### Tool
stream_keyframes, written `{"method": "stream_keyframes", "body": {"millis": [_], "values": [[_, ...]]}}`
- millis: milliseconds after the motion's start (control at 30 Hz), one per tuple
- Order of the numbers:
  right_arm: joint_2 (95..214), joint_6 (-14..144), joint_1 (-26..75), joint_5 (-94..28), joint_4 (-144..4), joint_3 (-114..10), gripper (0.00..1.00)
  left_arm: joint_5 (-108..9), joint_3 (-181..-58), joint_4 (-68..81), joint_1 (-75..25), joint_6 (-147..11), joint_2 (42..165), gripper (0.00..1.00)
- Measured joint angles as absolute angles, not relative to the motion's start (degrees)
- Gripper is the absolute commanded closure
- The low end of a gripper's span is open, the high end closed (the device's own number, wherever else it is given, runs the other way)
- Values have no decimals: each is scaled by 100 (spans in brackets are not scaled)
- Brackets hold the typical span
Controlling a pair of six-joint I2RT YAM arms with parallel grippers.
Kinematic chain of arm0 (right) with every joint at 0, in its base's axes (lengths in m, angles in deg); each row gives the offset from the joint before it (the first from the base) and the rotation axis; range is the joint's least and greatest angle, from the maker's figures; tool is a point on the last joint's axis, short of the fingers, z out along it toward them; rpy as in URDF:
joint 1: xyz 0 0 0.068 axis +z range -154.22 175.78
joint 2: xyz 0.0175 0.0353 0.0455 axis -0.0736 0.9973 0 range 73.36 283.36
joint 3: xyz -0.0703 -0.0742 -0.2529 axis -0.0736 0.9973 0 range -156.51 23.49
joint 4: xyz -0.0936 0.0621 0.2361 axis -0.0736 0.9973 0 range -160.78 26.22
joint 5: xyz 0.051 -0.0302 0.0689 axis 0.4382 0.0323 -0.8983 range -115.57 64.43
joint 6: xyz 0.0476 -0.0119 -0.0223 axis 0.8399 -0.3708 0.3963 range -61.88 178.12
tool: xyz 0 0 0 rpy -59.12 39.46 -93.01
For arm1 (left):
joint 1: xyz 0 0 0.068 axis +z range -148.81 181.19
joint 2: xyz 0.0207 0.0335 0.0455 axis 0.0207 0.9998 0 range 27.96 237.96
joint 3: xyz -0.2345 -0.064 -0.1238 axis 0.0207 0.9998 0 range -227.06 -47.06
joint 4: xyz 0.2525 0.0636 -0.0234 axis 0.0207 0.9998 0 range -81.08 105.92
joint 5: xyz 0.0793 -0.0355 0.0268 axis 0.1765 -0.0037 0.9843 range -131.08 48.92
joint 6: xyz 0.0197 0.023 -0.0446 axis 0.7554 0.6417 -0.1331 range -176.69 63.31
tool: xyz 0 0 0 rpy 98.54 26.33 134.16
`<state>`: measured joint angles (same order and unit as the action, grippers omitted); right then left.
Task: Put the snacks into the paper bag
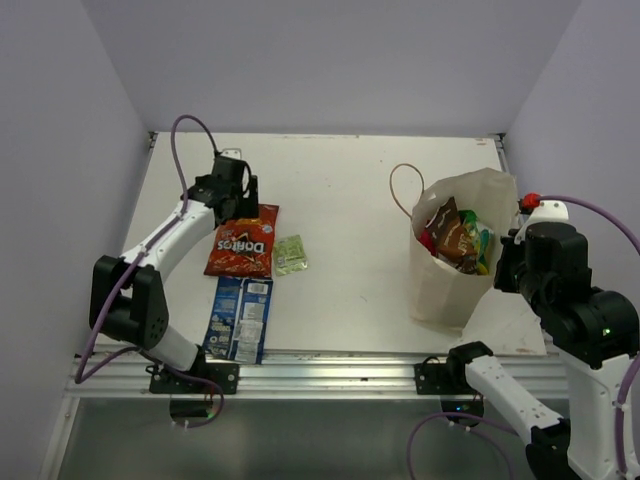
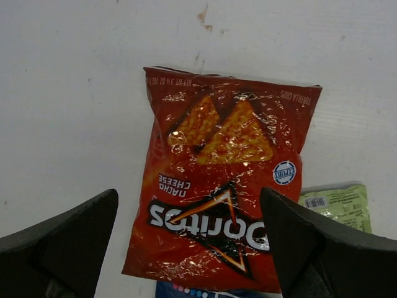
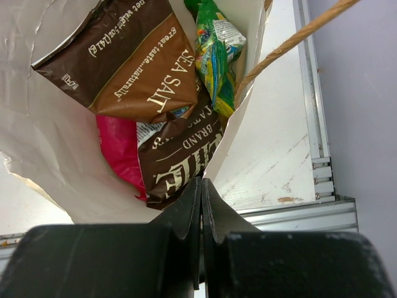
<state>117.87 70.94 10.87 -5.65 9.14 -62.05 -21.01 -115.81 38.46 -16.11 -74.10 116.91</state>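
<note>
Snacks not bagged yet: flat blue foil packet (image 1: 240, 318) up front, red Doritos foil packet (image 1: 241, 243) right behind it, left gripper (image 1: 236, 198) wide open and empty above that. Right gripper (image 3: 201, 186) is pinched shut, empty, beside the tall off-white paper bag (image 1: 440, 285).

Overhead overview; wrist close-ups on Doritos (image 2: 223, 186), bag (image 3: 37, 124)

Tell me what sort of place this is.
Probably a robot test cell, not a home: a white table boxed in by plain walls, left arm and right arm bolted to an aluminium rail.
</note>
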Motion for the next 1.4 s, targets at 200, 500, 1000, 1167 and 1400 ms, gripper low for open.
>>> {"method": "stream_keyframes", "body": {"millis": [200,500,1000,1167,1400], "values": [[11787,7094,1087,-565,914,-6205,100,-2199,-11161,3599,-1249,-7410,11787,0],[11791,7094,1087,-565,914,-6212,100,-2562,-10383,3118,-1008,-7463,12552,48],[11920,7094,1107,-567,923,-6290,100,-3213,-12411,3960,-1448,-7699,11932,100],[11986,7091,1122,-567,923,-6308,100,-3897,-14971,3704,-2617,-8044,11923,100],[11975,7091,1127,-565,923,-6308,100,-5054,-17248,2253,-4317,-8466,12520,100]]}}
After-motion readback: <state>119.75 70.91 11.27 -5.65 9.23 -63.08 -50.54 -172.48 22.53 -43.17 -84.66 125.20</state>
